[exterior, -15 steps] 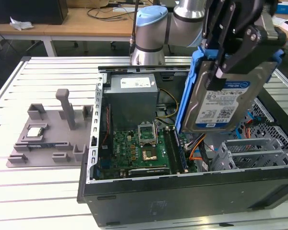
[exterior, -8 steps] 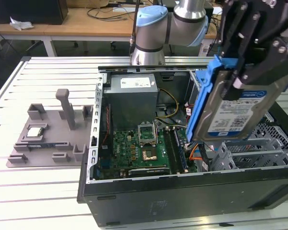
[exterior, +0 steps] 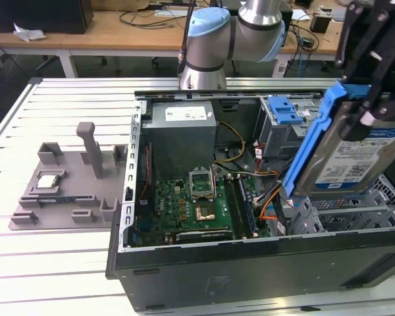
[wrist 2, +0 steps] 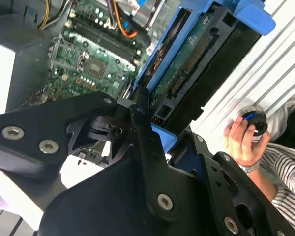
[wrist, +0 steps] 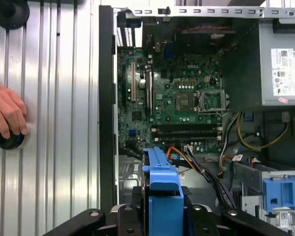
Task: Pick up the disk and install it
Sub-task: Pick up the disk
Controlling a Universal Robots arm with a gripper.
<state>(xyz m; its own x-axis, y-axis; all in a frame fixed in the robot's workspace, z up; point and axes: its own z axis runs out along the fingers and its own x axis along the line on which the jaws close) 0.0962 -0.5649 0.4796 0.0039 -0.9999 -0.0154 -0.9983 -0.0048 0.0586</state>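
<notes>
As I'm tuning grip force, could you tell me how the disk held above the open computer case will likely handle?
The disk looks rigid: it hangs unbent though the gripper clamps only its upper end. Its metal body probably makes it heavy for its size. The blue plastic rails may flex or slip slightly.

Exterior view: raised at the slatted table's (exterior: pixel 52 263) near side, looking obliquely down into the open computer case (exterior: pixel 250 270); middle distance. First wrist view: high above, facing straight down onto the motherboard (wrist: pixel 187 98). Second wrist view: close, slanting past the held disk (wrist 2: pixel 196 54). Shared: motherboard, all three; a person's hand (wrist: pixel 7 113), both wrist views.
</notes>
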